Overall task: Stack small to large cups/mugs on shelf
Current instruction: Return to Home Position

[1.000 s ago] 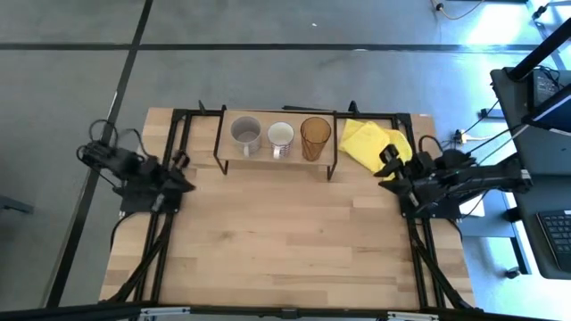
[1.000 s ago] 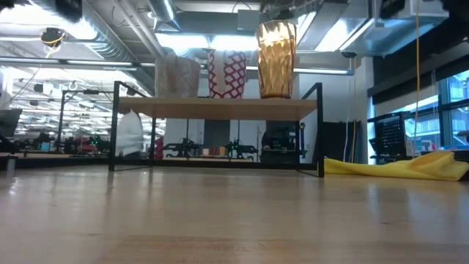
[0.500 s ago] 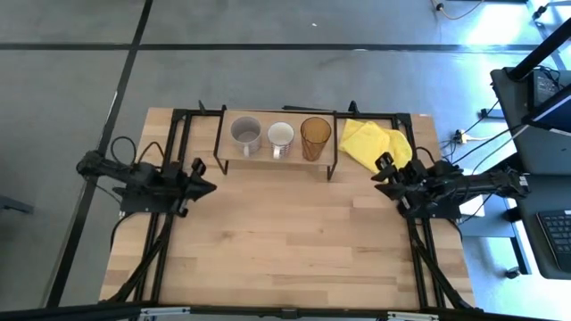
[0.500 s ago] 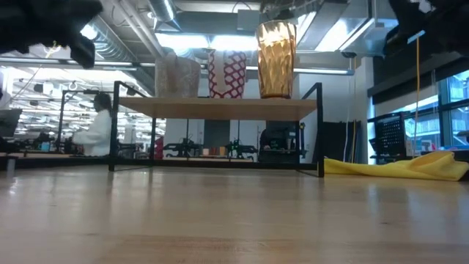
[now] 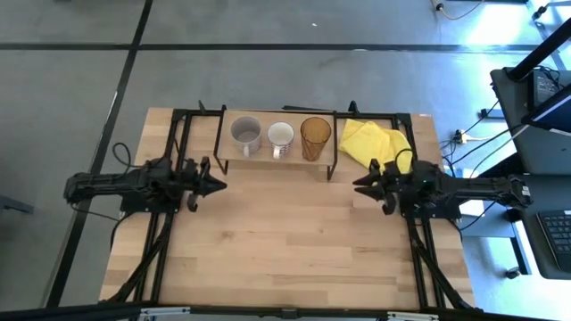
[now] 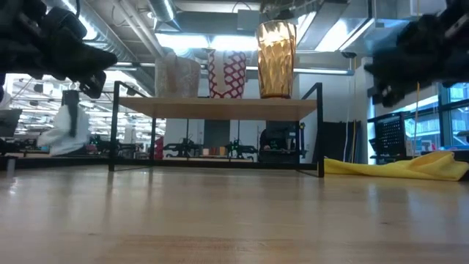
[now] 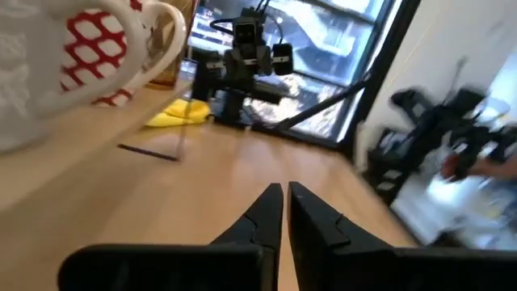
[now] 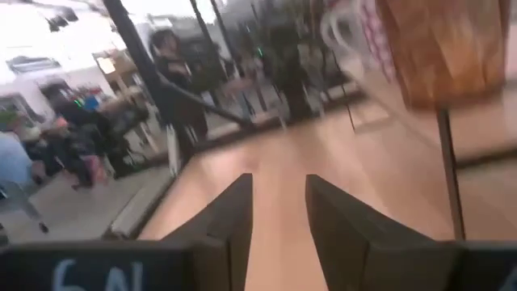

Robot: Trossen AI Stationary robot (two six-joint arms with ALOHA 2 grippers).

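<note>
On the shelf (image 5: 277, 157) at the table's far edge three vessels stand on their bases in a row. From left to right they are a grey mug (image 5: 246, 134), a white mug (image 5: 281, 135) with a red lattice pattern on its side (image 6: 227, 73), and an amber ribbed tumbler (image 5: 315, 137). My left gripper (image 5: 217, 185) hovers level over the table's left part, in front of the shelf's left end. Its fingers (image 7: 271, 206) are nearly together with nothing between them. My right gripper (image 5: 357, 185) hovers level at the right, open and empty, its fingers pointing toward the left.
A crumpled yellow cloth (image 5: 375, 143) lies on the table right of the shelf, just beyond my right gripper. Black frame rails (image 5: 169, 223) run along both table sides. The wooden tabletop (image 5: 285, 241) stretches between the arms. A person (image 6: 66, 128) shows in the room behind.
Both arms have come down and reached in toward the table's middle. My left gripper has swung about and moved toward the right edge. My right gripper has moved toward the left edge. In the low view both have sunk into the top corners. The cups have not moved.
</note>
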